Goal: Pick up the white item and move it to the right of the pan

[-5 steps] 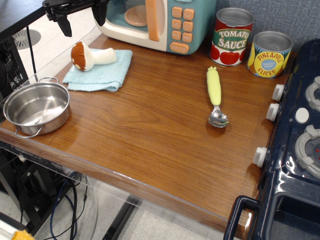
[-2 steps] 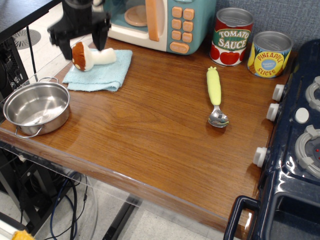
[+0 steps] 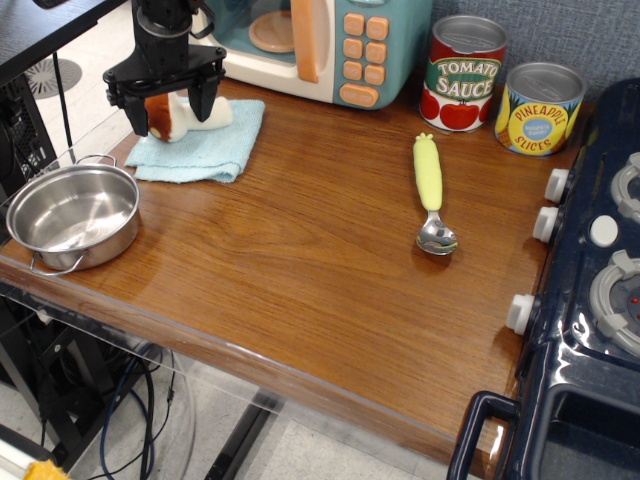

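The plush mushroom [image 3: 178, 115], white stem and reddish-brown cap, lies on its side on the light-blue folded cloth [image 3: 200, 147] at the back left. My black gripper [image 3: 167, 107] is open and has come down over it, one finger on each side, partly hiding the cap. The fingers do not look closed on it. The shiny steel pan [image 3: 72, 215] with two loop handles stands empty near the front left corner of the wooden counter.
A toy microwave [image 3: 310, 45] stands behind the cloth. A tomato sauce can [image 3: 463, 72] and a pineapple can [image 3: 539, 107] stand at the back right. A spoon with a yellow-green handle [image 3: 431, 192] lies mid-counter. A dark blue toy stove [image 3: 590, 290] borders the right edge.
My gripper has come down from above the back left corner to straddle the mushroom on the cloth. The mushroom and pan have not moved.
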`<move>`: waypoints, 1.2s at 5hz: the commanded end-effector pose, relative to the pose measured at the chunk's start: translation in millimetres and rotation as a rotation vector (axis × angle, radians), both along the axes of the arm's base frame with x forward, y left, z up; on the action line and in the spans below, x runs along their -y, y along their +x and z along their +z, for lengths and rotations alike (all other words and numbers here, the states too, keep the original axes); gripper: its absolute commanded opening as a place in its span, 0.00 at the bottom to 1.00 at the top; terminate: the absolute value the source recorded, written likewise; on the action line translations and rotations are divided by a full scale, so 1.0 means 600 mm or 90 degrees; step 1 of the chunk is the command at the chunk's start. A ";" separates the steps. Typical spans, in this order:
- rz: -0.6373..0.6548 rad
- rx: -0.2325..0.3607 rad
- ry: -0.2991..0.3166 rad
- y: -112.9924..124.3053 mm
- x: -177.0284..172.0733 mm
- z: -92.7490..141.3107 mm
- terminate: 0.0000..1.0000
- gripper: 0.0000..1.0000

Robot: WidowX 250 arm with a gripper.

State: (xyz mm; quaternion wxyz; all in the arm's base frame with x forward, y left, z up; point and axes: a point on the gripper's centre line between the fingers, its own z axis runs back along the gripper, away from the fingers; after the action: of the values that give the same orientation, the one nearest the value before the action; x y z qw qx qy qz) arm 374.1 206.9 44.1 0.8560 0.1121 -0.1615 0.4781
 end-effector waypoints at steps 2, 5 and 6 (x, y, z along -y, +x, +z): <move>0.004 0.019 0.008 0.009 -0.020 0.026 0.00 0.00; 0.033 0.045 0.017 0.005 -0.005 0.086 0.00 0.00; 0.026 0.061 0.013 -0.011 0.024 0.114 0.00 0.00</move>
State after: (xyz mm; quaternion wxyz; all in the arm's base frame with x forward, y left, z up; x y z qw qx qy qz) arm 364.9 189.2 84.5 0.8444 0.1051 -0.1693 0.4973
